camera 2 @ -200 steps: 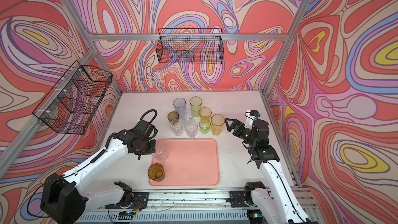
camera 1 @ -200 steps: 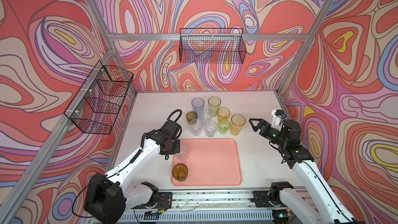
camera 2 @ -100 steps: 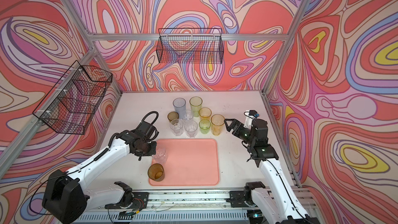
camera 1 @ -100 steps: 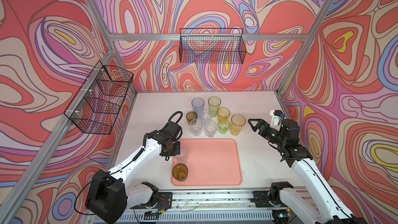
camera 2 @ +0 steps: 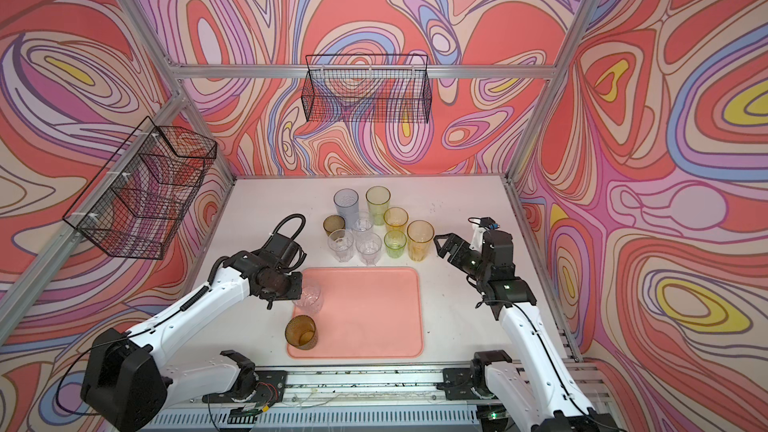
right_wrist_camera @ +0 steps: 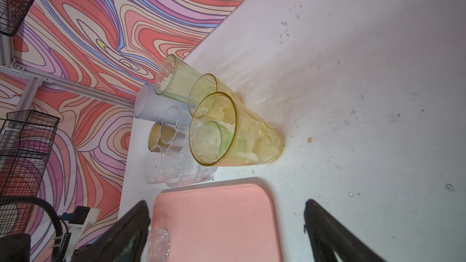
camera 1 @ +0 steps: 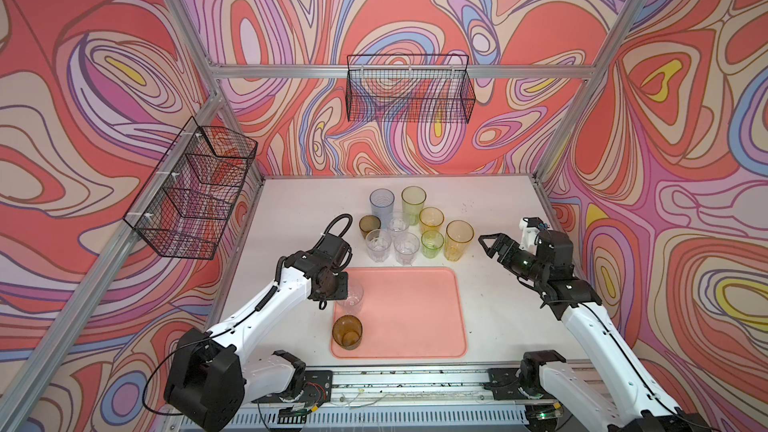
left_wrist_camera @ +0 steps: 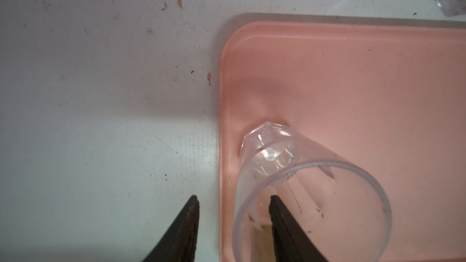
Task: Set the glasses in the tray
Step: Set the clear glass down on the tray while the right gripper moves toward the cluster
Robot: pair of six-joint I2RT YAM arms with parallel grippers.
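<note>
Clear glass [left_wrist_camera: 310, 197] stands in tray [left_wrist_camera: 353, 71], rim cut off, wall between left hand's [left_wrist_camera: 234, 199] parted fingers [left_wrist_camera: 185, 225]; right hand [right_wrist_camera: 226, 202] gapes empty.

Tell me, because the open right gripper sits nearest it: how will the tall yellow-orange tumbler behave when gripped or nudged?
The tall yellow-orange tumbler looks empty and thin-walled, so it is probably light. Its base is narrower than its rim, so a high push could tip it, likely against the short green glass beside it. Its glossy wall may slip in a grip.
</note>
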